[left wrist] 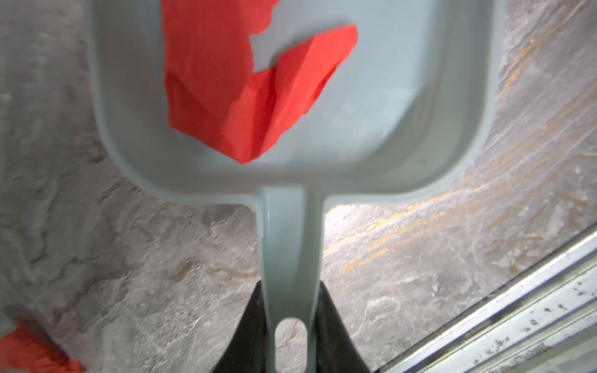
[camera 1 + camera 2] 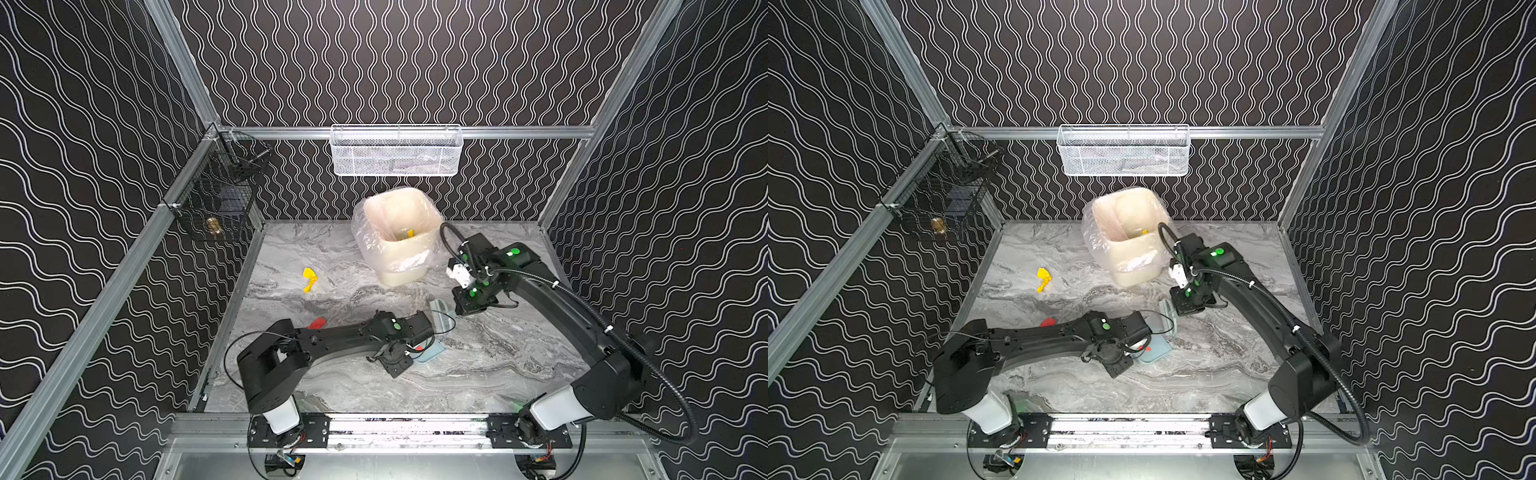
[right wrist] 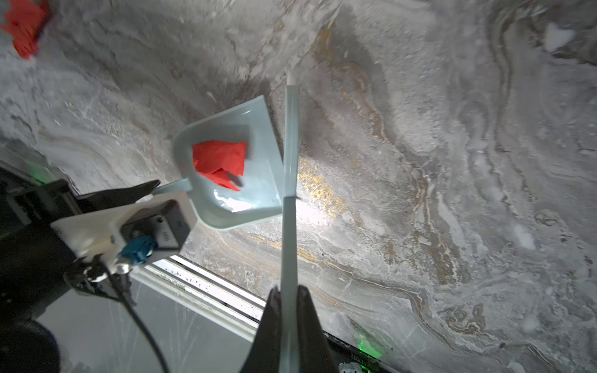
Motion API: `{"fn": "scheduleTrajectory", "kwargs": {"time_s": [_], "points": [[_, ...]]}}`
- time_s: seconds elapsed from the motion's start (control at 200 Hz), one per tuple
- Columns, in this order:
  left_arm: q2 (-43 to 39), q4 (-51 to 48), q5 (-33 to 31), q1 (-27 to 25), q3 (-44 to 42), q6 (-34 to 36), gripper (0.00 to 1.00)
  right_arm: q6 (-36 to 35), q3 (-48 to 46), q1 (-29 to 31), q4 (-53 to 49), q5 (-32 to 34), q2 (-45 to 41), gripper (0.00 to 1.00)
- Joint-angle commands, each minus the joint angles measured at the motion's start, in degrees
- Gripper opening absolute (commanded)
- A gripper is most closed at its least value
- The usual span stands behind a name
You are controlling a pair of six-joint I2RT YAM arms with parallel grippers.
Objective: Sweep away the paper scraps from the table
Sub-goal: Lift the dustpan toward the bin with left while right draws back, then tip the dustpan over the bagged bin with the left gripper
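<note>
Left gripper is squeezing the end of the dustpan handle, closed tight on it, prob so the tray part is being left free for scraps. One red scrap is lying inside the tray.

Right gripper is pinching the brush by its handle, shut tight on it, & is holding the brush across the open mouth of the dustpan. I think that is blocking the red bit from sliding out. Can't tell if brush & pan are touching, or if the pan is sitting on the table or lifted.

Both tools are working near the table's middle. Other paper scraps are waiting: a second red one just beside the left arm, toward the back edge, & a yellow one near the left edge.

Bin w/ a bag is sitting at the back edge, open side up, w/ a yellow bit in it already. Prob that is where the pan is going next.
</note>
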Motion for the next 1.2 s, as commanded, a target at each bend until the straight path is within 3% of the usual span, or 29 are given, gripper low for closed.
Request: {"fn": "scheduleTrajectory", "kwargs": {"time_s": [0.0, 0.315, 0.606, 0.841, 1.196], "points": [[-3.31, 0.11, -2.88, 0.12, -1.22, -1.32, 0.0, -0.09, 0.73, -2.6, 0.7, -2.88, -1.91, 0.0], [-15.09, -8.75, -7.67, 0.12, -0.52, -3.76, 0.0, 0.34, -3.3, -13.02, 5.86, -10.74, -6.58, 0.0], [-23.29, -22.48, -12.24, 1.24, 9.68, -7.07, 0.0, 0.08, -4.5, -17.13, 7.27, -14.8, -7.5, 0.0], [-23.73, -29.94, -9.19, 12.48, 22.11, -1.29, 0.0, 0.33, -5.76, -19.58, 7.96, -18.05, -8.55, 0.0], [-14.09, -32.83, 0.04, 29.41, 40.49, 10.96, 0.0, 1.22, -7.82, -21.78, 8.87, -20.16, -11.04, 0.0]]}}
